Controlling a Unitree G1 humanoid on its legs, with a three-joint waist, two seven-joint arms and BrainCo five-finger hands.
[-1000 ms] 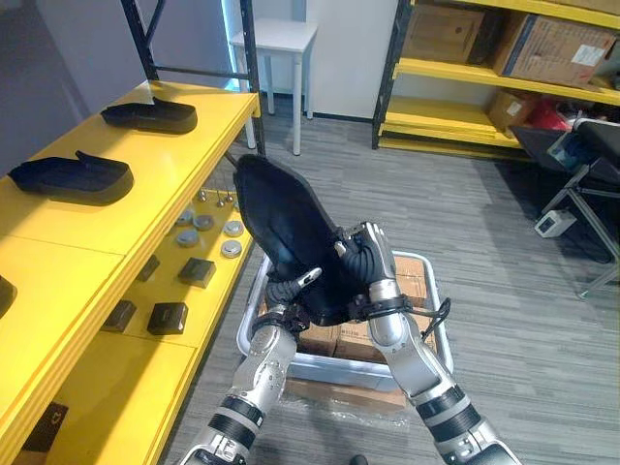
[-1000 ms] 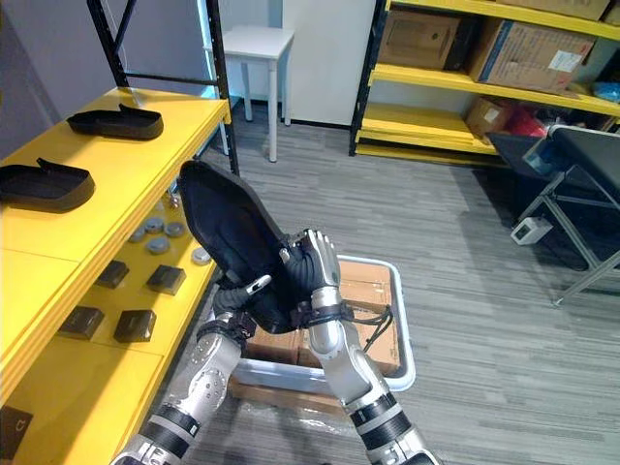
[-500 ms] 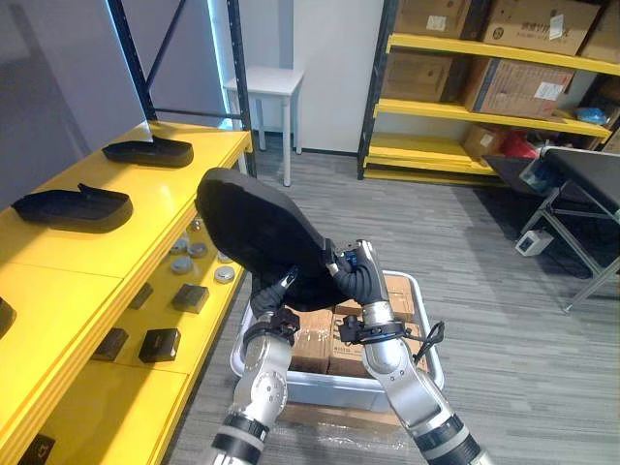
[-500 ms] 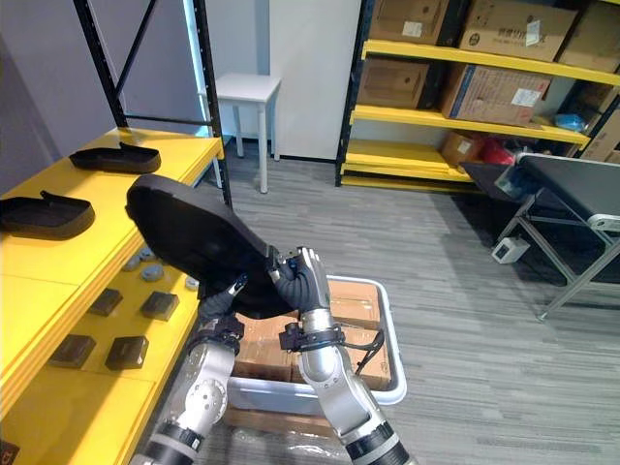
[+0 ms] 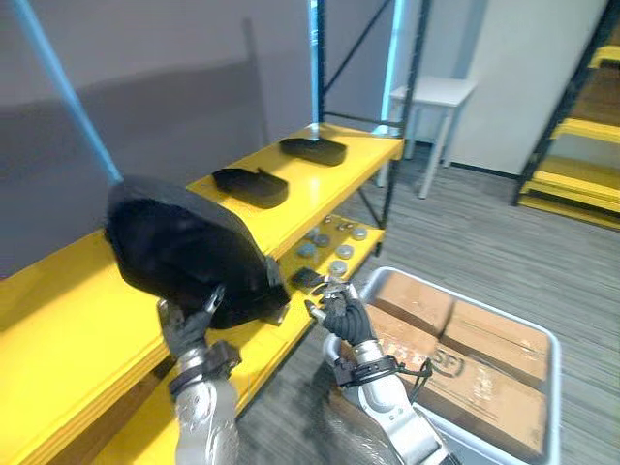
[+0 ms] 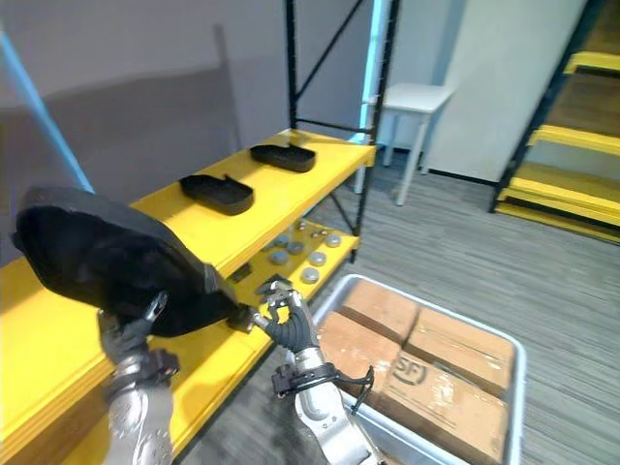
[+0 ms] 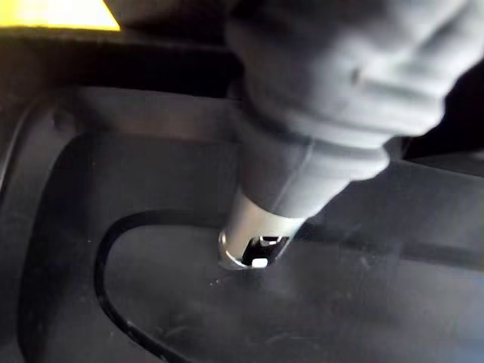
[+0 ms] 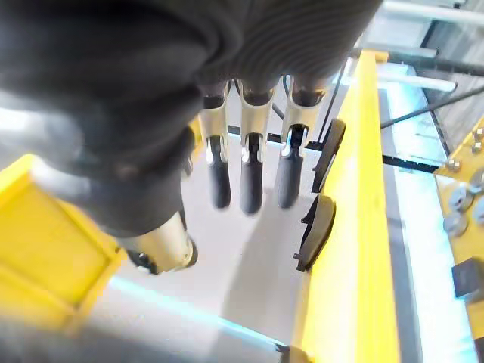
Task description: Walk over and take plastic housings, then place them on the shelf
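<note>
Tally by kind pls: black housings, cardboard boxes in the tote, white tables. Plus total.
black plastic housings: 3 (1 carried, 2 on the yellow shelf:)
cardboard boxes in the grey tote: 4 showing ()
white table: 1
total: 8

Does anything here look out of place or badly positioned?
The large black plastic housing is tilted, jutting past the yellow shelf's front edge, with the left hand gripping it from below. The right hand is beside it, fingers open. Two other black housings lie flat.
</note>
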